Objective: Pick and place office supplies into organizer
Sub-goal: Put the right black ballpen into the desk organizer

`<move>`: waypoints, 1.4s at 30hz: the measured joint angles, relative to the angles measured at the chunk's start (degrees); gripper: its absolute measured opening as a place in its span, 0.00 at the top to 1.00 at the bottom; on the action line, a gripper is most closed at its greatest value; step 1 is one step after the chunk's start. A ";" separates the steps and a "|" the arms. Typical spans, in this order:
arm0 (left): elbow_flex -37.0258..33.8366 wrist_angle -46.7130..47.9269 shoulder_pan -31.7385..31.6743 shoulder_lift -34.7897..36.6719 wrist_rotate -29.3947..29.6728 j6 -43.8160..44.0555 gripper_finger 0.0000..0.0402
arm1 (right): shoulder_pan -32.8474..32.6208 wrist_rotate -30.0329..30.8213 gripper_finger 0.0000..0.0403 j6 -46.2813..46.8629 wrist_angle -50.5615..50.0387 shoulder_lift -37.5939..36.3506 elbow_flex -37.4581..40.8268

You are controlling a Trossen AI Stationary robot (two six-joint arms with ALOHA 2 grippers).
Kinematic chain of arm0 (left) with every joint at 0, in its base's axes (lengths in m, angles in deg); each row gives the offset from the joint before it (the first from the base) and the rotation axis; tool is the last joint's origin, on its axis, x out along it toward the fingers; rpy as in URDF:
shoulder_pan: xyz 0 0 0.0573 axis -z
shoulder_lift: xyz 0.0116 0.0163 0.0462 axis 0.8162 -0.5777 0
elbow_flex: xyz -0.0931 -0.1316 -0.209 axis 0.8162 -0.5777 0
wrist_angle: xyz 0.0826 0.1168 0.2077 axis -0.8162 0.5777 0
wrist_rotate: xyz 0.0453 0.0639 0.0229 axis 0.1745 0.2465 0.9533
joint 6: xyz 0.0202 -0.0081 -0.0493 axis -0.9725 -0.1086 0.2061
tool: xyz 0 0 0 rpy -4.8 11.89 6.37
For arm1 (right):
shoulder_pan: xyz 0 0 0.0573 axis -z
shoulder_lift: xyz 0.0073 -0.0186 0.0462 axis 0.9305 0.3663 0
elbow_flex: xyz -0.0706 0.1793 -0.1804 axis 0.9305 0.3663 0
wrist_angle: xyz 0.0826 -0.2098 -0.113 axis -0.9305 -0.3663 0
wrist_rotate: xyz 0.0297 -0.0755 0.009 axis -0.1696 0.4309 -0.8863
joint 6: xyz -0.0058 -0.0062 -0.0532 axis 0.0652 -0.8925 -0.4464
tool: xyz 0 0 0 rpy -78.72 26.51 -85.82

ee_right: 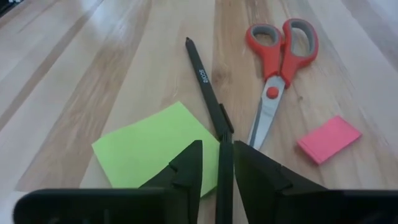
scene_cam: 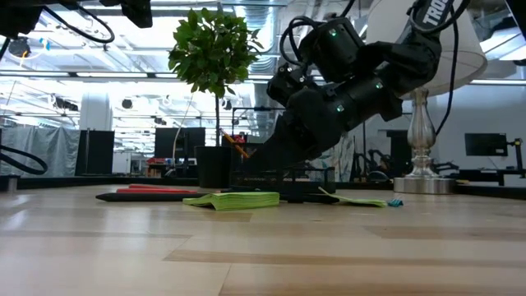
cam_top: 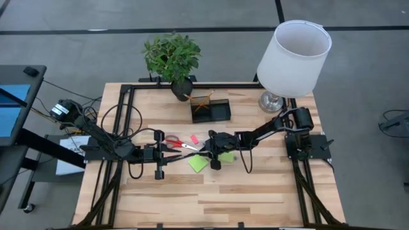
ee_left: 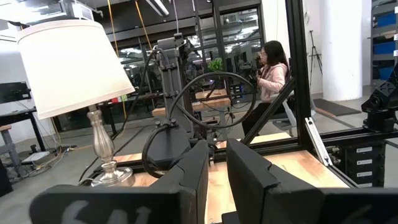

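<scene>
1. Right gripper [ee_right: 217, 158]: jaws nearly closed around the black pen [ee_right: 205, 87], which lies flat on the tabletop [ee_right: 74, 81]. Contact cannot be confirmed; the pen is not yet lifted.
2. Risk: the pen is straddled near one end, so it could pivot or slip out on lift.
3. Risk: one jaw overlaps the green sticky pad [ee_right: 155, 146] beside the pen; the pad could be dragged or pinched along.
4. Red-handled scissors [ee_right: 280, 62] lie just beside the pen, with the pink piece [ee_right: 328, 139] beyond them; a swinging pen could knock them.
5. Organizer [cam_top: 211, 108] sits beyond the pen, between the plant [cam_top: 172, 56] and the lamp [cam_top: 293, 57]; the approach is narrow there.
6. Left gripper [cam_top: 160, 153] waits near the scissors, jaws slightly apart, empty; it crowds that side.
</scene>
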 joint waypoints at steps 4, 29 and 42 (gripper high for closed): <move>0.00 0.00 0.00 -0.01 0.00 0.00 0.87 | -0.47 0.00 0.75 0.00 0.01 0.00 0.00; 0.00 0.04 0.01 -0.01 -0.30 0.00 0.87 | -0.16 0.11 0.73 -1.03 -0.26 4.68 -2.08; 0.00 0.00 0.01 -0.01 -0.35 0.00 0.87 | 0.21 0.21 0.77 -0.01 -1.04 5.68 -2.25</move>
